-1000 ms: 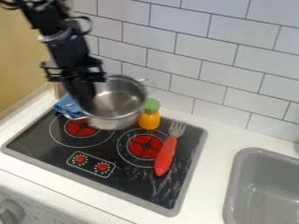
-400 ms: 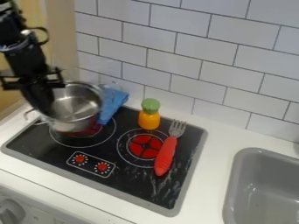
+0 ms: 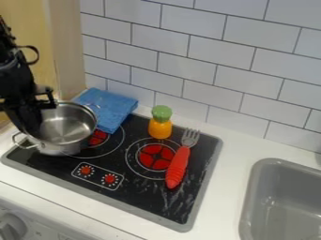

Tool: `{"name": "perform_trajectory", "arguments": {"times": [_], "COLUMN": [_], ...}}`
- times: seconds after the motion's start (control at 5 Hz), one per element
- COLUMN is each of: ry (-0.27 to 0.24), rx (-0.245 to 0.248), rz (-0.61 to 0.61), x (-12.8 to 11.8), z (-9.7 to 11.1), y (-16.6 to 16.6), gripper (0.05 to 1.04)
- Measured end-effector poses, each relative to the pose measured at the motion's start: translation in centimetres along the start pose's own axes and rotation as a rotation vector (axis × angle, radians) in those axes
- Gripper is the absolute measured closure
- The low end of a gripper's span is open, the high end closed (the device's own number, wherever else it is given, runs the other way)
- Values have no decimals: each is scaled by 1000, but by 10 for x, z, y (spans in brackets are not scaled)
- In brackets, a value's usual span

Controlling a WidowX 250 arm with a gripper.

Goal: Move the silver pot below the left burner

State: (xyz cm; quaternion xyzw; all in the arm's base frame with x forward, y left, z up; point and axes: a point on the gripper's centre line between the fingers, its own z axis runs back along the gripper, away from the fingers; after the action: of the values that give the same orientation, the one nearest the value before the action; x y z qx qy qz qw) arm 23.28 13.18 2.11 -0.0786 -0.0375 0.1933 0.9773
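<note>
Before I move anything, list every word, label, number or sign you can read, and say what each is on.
No word, label, number or sign is readable.
Stovetop: tiny white marks ring both red dials, too small to read.
White front panel: faint marks beside the grey knob, too small to read.

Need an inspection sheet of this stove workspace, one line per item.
Surface: black stovetop, pale streaks toward the right front
Job's things: silver pot partly covers the left burner
Clutter: blue cloth, orange-green toy, red-handled fork
Gripper: black gripper at the pot's left side; grip unclear
Cables: black loop by the arm, possibly a cable
Surroundings: tiled wall behind, gray sink at right
</note>
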Motion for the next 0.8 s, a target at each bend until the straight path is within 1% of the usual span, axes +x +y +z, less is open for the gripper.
{"name": "perform_trajectory", "arguments": {"times": [0.2,0.4,0.6,0.8], "ry": [6,32,43,52], "rx": [12,20,27,29], "rz": [5,35,75,89], "x": [-2,-8,-9,-10], "z": [-1,-8,-10,-13], "y": [3,6,7,8], "gripper": [1030,1006,840,565]}}
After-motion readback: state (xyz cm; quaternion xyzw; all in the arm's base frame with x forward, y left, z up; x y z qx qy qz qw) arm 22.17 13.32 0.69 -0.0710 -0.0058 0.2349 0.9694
